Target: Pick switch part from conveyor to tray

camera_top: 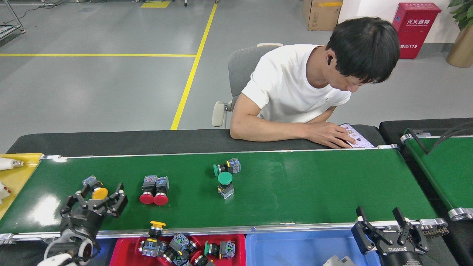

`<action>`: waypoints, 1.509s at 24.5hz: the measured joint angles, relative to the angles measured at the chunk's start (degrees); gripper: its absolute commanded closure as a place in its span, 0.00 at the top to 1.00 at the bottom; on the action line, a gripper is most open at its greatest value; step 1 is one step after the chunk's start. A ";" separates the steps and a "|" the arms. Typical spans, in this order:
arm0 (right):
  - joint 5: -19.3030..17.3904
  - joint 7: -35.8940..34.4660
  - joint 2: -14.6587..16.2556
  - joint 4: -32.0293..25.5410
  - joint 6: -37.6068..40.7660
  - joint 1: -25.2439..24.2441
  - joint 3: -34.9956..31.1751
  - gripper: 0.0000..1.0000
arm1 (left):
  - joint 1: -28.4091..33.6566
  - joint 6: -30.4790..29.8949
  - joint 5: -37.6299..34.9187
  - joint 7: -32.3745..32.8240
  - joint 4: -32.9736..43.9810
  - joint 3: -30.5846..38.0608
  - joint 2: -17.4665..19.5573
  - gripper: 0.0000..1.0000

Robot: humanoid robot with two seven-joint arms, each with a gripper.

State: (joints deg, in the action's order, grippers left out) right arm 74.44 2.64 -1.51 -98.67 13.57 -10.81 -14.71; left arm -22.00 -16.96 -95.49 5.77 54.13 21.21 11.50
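Yellow switch part point(97, 189) lies tilted, cap toward near-right.

My left gripper point(97, 197) is sitting open around the yellow switch point(97, 190) on the conveyor point(295, 192), while my right gripper point(380, 218) is hanging open.

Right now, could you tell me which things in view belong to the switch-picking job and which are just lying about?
Part of the job:
- conveyor
- yellow switch, between the open left gripper's fingers
- red switches
- green switches
- red tray holding switches
- blue tray
- right gripper, open

Just lying about:
- yellow tray
- second belt
- cardboard box
- red cabinet
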 measured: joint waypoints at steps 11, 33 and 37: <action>-0.37 -0.02 0.00 1.50 2.33 0.25 0.00 1.00 | -8.87 0.07 1.86 -6.51 -21.51 -2.62 7.76 0.04; -4.20 -0.06 3.73 2.86 2.55 0.52 0.00 1.00 | 40.27 -10.26 6.15 -11.30 46.49 -19.40 0.25 0.13; -4.20 -0.08 3.73 2.86 2.55 0.52 0.00 1.00 | 40.42 -10.80 2.64 -13.13 46.74 -22.76 0.34 0.36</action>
State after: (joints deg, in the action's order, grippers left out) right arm 70.25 2.56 2.22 -95.81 16.12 -10.29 -14.72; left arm 18.42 -27.75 -92.86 -7.36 100.87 -1.55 11.84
